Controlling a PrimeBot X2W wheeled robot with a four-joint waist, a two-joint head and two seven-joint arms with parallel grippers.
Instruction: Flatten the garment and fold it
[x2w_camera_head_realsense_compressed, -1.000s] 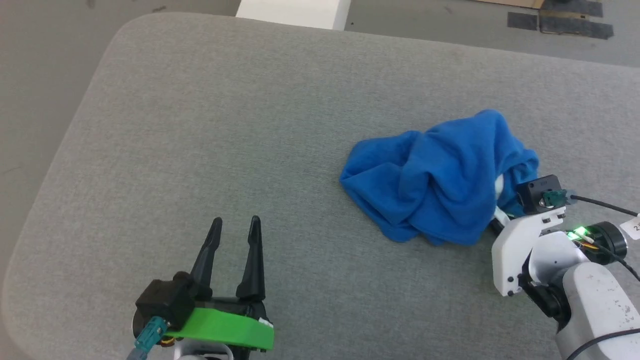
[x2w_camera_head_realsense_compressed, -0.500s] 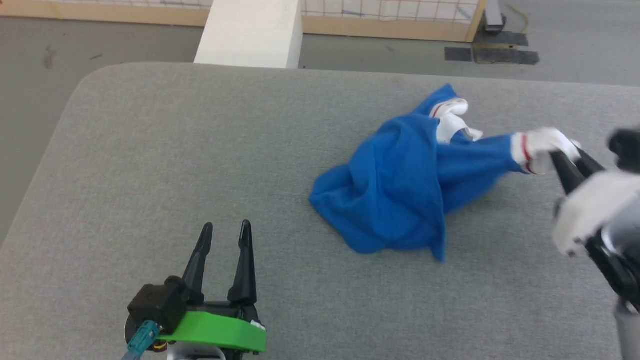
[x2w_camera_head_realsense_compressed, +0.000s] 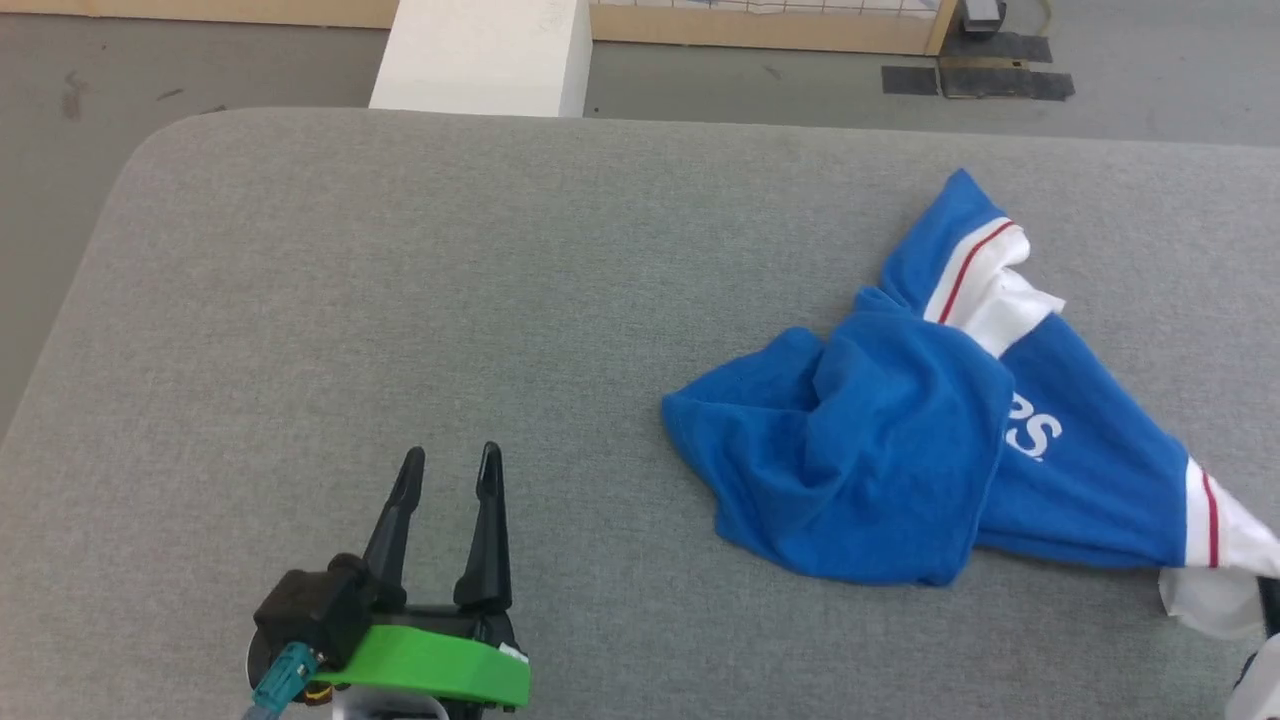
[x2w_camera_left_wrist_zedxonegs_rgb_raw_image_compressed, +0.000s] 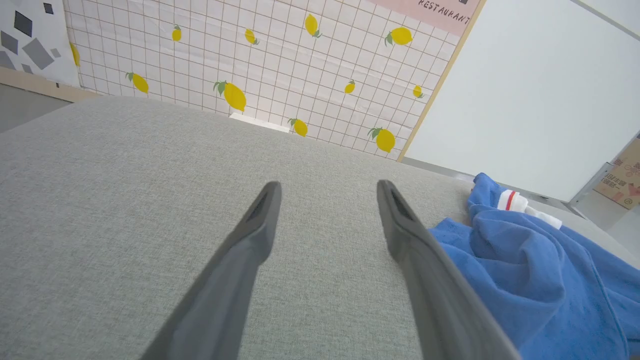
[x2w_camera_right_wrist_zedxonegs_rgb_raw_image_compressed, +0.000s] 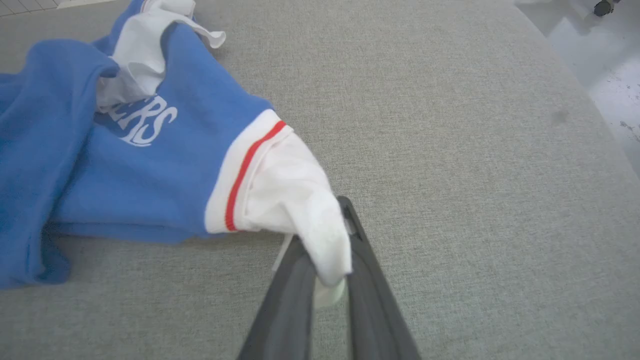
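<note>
Grey woven fabric covers the table (x2w_camera_head_realsense_compressed: 400, 300). The garment (x2w_camera_head_realsense_compressed: 880, 450) lies crumpled on its right half, the blue body bunched and one white sleeve stretched toward the right edge. The right gripper (x2w_camera_right_wrist_zedxonegs_rgb_raw_image_compressed: 324, 240) moves above the table at that side, its fingers pinched tight on the sleeve's white end, just past the red stripe. The left gripper (x2w_camera_head_realsense_compressed: 451, 455) hovers at the front left, fingers parted and holding nothing, well apart from the cloth. White lettering (x2w_camera_right_wrist_zedxonegs_rgb_raw_image_compressed: 145, 122) on the blue reads "ERS"; a pink wall sign (x2w_camera_left_wrist_zedxonegs_rgb_raw_image_compressed: 444, 11) reads "RESTAURANT".
</note>
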